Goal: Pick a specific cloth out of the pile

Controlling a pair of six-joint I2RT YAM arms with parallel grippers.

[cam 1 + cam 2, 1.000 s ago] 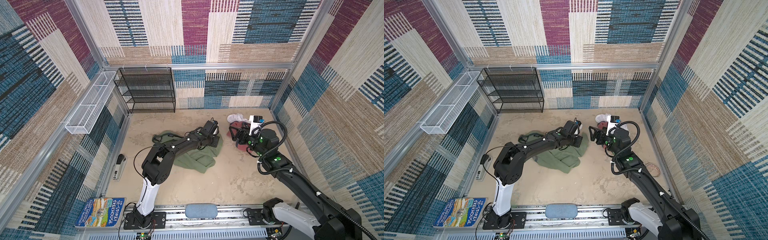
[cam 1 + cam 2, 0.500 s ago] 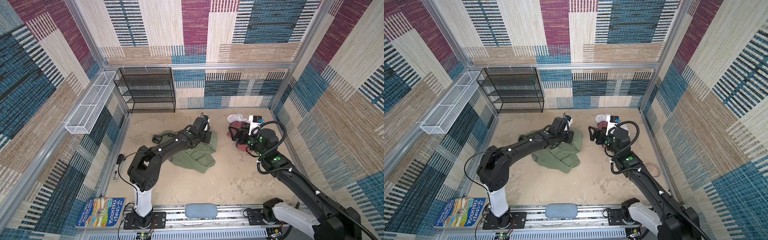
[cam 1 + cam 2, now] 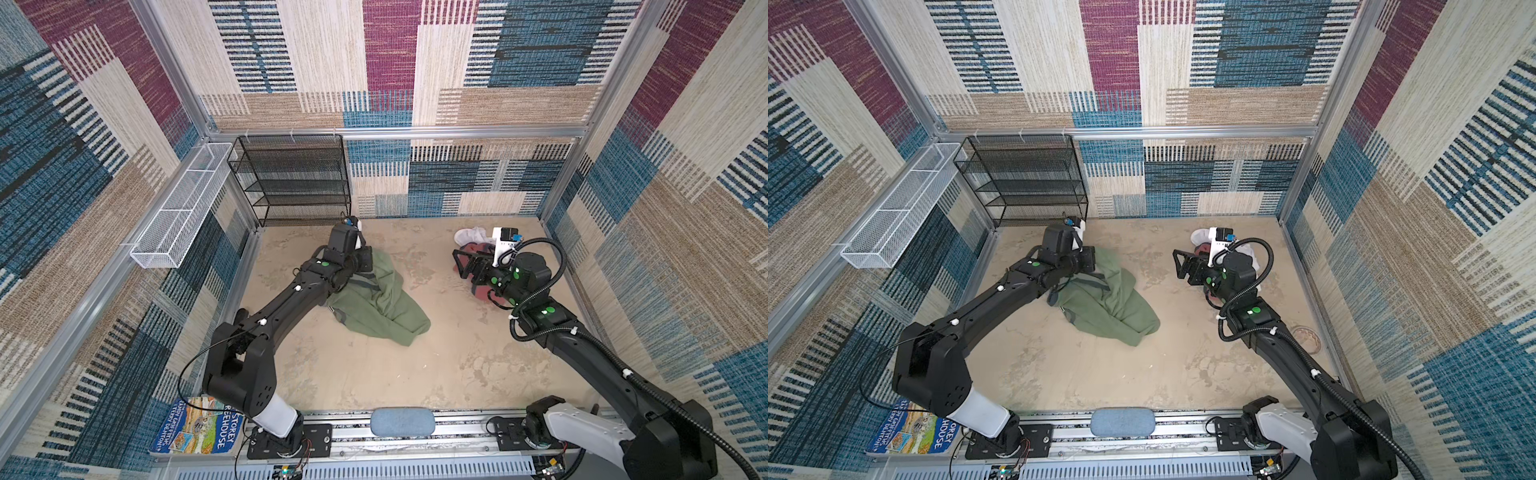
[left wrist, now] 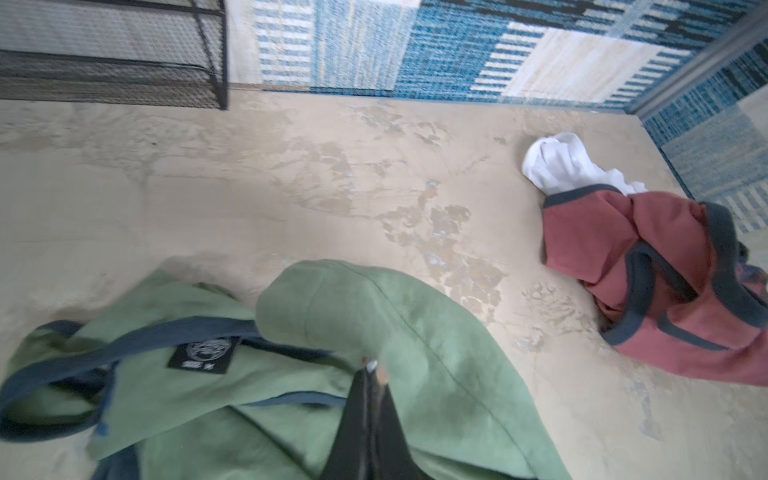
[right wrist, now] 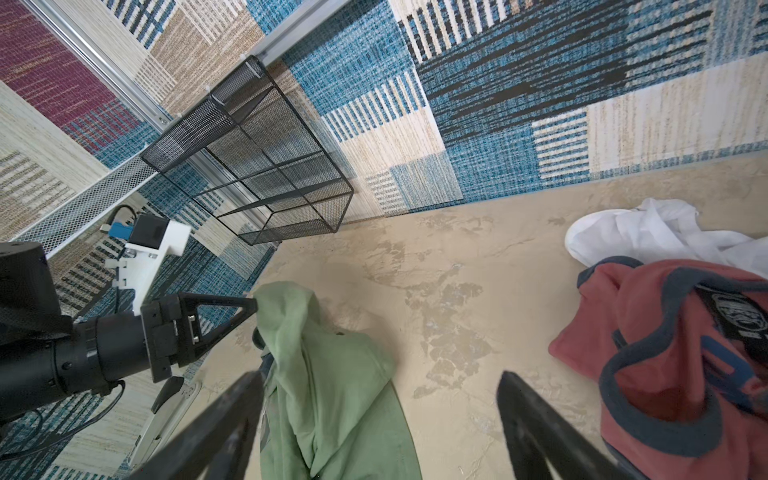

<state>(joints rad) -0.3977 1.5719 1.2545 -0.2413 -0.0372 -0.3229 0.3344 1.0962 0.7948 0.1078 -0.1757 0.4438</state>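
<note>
The cloth (image 3: 376,305): where is it found in relation to the left hand (image 4: 372,371)?

It is spread on the desk (image 3: 353,374) at centre left in both top views, well apart from the pile (image 3: 469,237) at upper right. Its long axis is run from upper left, where the left hand is set, down to lower right.

Which hand is counted nearer?

The left one, since it is placed on the cloth's upper-left end. The right hand (image 3: 461,268) is held just beside the pile, with bare desk between it and the cloth. Any pull away from the pile is judged to fall to the left hand.

And how are the hands set?

The left hand is clenched on a fold of the green fabric. In the right wrist view that fold is seen raised at the fingertips, while the rest is draped on the desk. The right hand is spread wide, and nothing is gripped or touched by it.
</note>
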